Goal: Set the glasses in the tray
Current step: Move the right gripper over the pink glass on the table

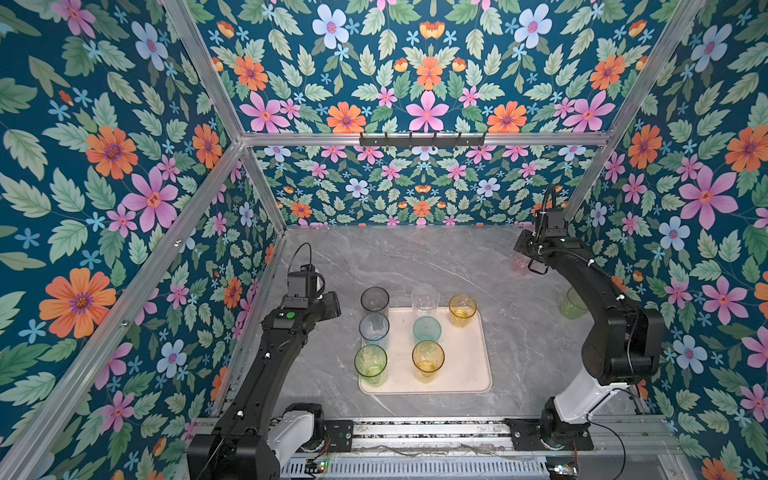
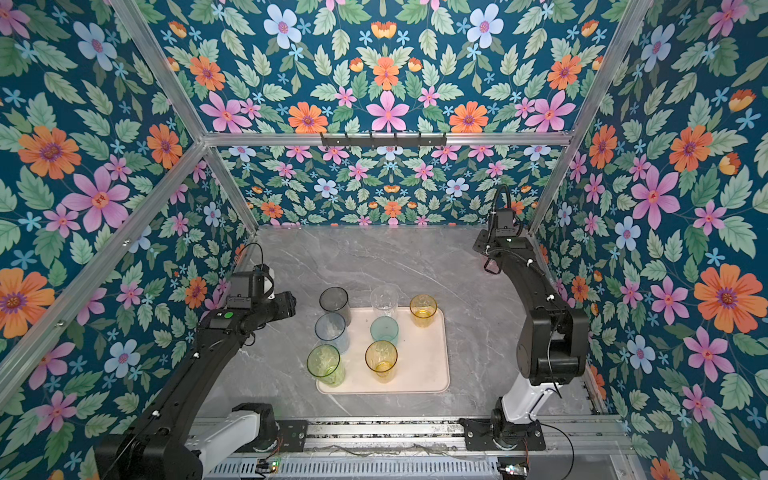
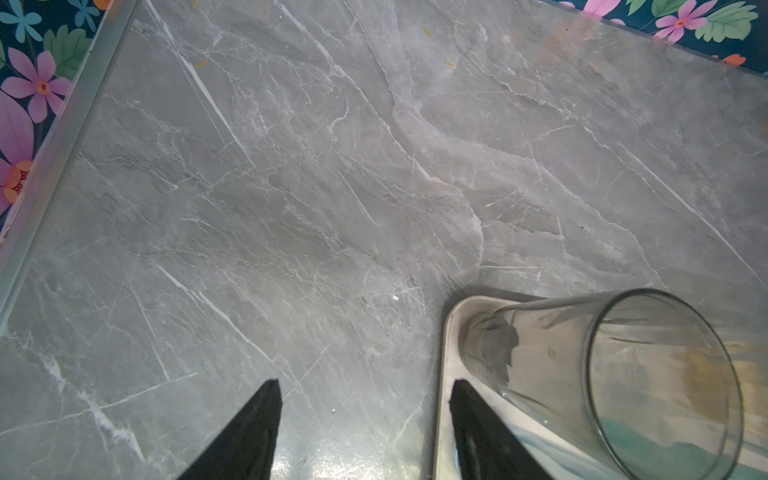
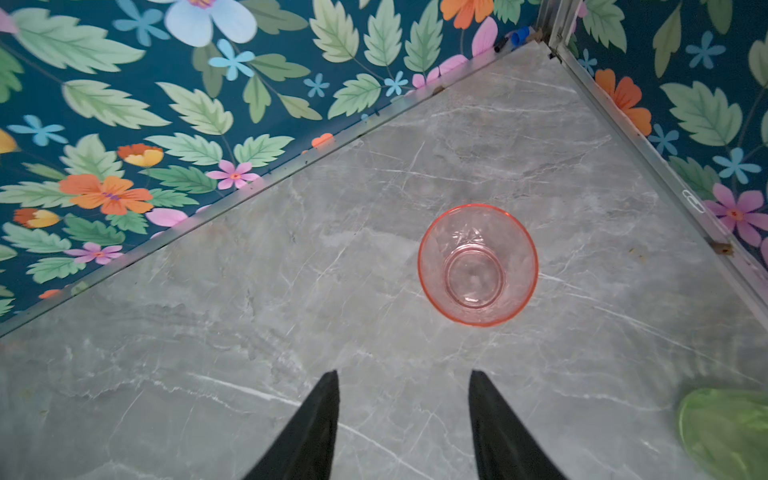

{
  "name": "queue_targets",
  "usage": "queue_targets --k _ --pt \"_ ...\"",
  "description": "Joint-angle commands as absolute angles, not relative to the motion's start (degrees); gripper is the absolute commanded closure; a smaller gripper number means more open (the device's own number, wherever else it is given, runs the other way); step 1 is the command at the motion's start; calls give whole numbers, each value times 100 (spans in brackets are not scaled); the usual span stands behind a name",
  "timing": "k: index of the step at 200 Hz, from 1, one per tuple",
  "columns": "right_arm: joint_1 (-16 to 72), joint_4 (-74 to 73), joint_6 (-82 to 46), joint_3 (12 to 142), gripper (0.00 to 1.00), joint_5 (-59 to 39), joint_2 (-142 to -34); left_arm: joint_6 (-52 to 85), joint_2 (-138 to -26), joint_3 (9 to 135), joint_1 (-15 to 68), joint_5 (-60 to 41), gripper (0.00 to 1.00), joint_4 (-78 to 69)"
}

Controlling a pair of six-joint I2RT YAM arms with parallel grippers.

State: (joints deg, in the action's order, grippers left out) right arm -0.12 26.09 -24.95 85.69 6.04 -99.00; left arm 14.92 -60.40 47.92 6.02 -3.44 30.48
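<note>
Glasses [image 1: 428, 357] on table [image 4: 249, 332]: seven stand in tray [image 1: 461, 365], well behind right end effector [image 4: 403, 374] | pink glass [image 4: 478, 266] ahead of it, off-centre; best: line up, lower around it, then close | right jaws apart, empty; left end effector [image 3: 365, 382] likewise | stray green glass [image 4: 727, 432] beside right end effector cut off, height unclear.

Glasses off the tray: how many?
2. A pink glass near the far right corner, a green glass at the right edge, partly behind the right arm. The arm may hide more.
</note>
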Motion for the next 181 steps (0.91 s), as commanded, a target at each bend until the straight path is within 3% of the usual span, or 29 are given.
queue_targets --k 1,34,181 --pt "-193 2713 -2702 8821 48 571 -10151 1433 -6055 4790 598 -352 32 2980" --pt "-394 2758 -2749 9081 47 914 -10551 1433 -6046 4792 595 -360 32 2988" --pt "-844 3390 -2635 10114 47 530 -11561 1433 -6020 4779 598 -439 32 2955"
